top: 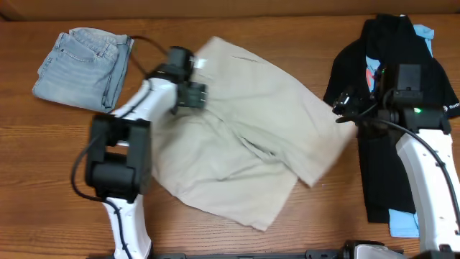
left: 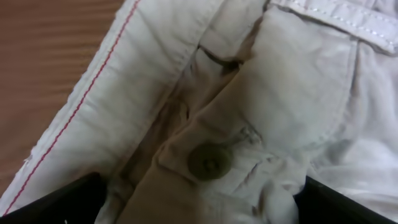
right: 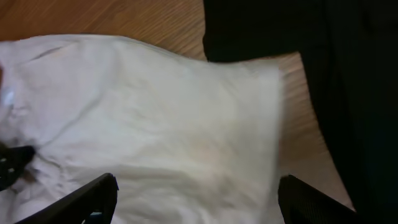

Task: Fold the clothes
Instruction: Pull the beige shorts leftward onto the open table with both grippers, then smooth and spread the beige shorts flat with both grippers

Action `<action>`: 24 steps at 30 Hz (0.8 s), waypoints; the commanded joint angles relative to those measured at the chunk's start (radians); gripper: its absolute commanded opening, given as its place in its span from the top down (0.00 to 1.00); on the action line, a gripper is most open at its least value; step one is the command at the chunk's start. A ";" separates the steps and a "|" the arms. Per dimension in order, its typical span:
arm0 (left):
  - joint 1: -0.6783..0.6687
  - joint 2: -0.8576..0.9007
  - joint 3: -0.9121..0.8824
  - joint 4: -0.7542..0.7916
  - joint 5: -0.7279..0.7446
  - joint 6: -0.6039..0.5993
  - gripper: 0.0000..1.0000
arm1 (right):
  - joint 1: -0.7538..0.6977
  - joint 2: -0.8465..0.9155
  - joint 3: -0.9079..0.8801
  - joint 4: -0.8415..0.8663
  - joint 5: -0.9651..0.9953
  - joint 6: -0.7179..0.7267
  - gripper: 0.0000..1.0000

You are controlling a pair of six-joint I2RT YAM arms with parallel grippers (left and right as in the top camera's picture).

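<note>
The light beige khaki shorts point(top: 244, 144) lie spread and rumpled across the middle of the table. My left gripper point(top: 192, 92) is at their waistband on the upper left. In the left wrist view its fingers point(left: 200, 186) are wide apart over the open fly, with the button point(left: 210, 163) and pale inner waistband point(left: 286, 93) between them. My right gripper point(top: 343, 108) is at the right edge of a shorts leg. In the right wrist view its fingers point(right: 198, 186) are wide apart above the blurred beige cloth point(right: 155, 112).
Folded light-blue denim point(top: 83, 65) lies at the back left. A black garment point(top: 402, 72) lies along the right side, over something light blue point(top: 402, 223), and also shows in the right wrist view point(right: 298, 37). Bare wooden table point(top: 287, 29) surrounds the shorts.
</note>
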State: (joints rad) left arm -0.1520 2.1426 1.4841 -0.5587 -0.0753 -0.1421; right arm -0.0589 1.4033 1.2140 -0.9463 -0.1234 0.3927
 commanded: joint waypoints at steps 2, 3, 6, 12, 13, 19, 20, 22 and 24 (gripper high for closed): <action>0.133 0.062 -0.041 -0.098 0.057 -0.053 0.00 | 0.016 0.069 -0.025 0.062 -0.113 -0.076 0.14; 0.150 0.062 -0.035 -0.128 0.077 -0.053 0.00 | 0.028 0.086 -0.025 0.075 -0.123 -0.090 0.14; 0.182 0.062 0.008 -0.264 0.120 -0.053 0.00 | 0.083 0.142 -0.025 0.091 -0.126 -0.123 0.14; 0.184 0.061 0.150 -0.506 0.120 -0.053 0.00 | 0.207 0.196 -0.037 0.027 -0.122 -0.140 0.18; 0.184 0.060 0.178 -0.535 0.126 -0.053 0.00 | 0.232 0.196 -0.041 0.014 -0.122 -0.140 0.20; 0.184 0.034 0.362 -0.688 0.129 -0.053 0.00 | 0.394 0.192 -0.115 -0.019 -0.102 -0.118 0.20; 0.184 0.024 0.389 -0.702 0.129 -0.053 0.00 | 0.419 0.192 -0.145 -0.006 -0.099 -0.100 0.20; 0.184 0.000 0.427 -0.716 0.129 -0.054 0.00 | 0.453 0.192 -0.199 0.034 -0.090 -0.076 0.24; 0.184 -0.028 0.451 -0.718 0.129 -0.064 0.00 | 0.475 0.192 -0.243 0.074 -0.080 -0.056 0.30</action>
State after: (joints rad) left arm 0.0345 2.1857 1.8774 -1.2675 0.0349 -0.1848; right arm 0.3893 1.5997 1.0309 -0.9058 -0.2291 0.2962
